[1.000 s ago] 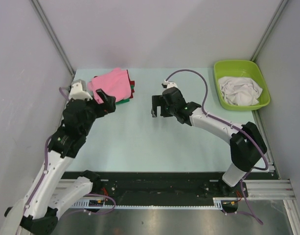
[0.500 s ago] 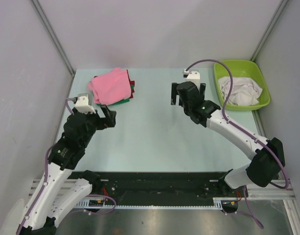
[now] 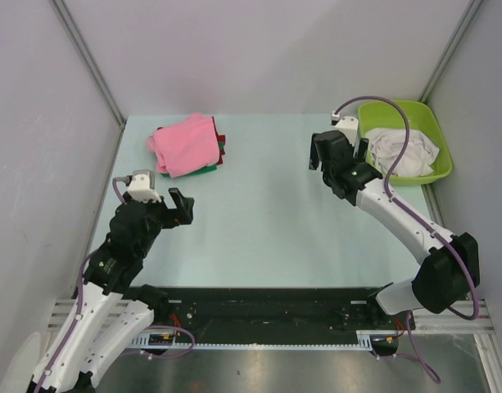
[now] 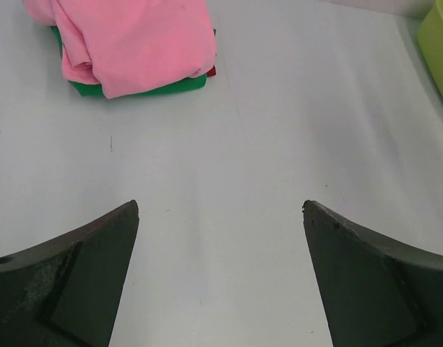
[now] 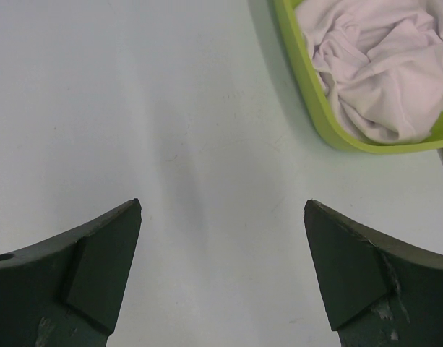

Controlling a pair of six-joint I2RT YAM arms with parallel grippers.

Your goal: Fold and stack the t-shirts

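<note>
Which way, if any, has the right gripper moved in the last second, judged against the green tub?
Yes. The right gripper has swung rightward and slightly farther back, closing most of the gap to the lime-green tub; it now hangs beside its left rim.

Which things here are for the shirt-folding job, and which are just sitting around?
For the job:
- pink t-shirt, on top of the pile
- green t-shirt, under the pink one
- red t-shirt, only an edge shows
- white t-shirts, crumpled, not yet folded

Just there:
- lime-green tub, holding the white ones
- table
</note>
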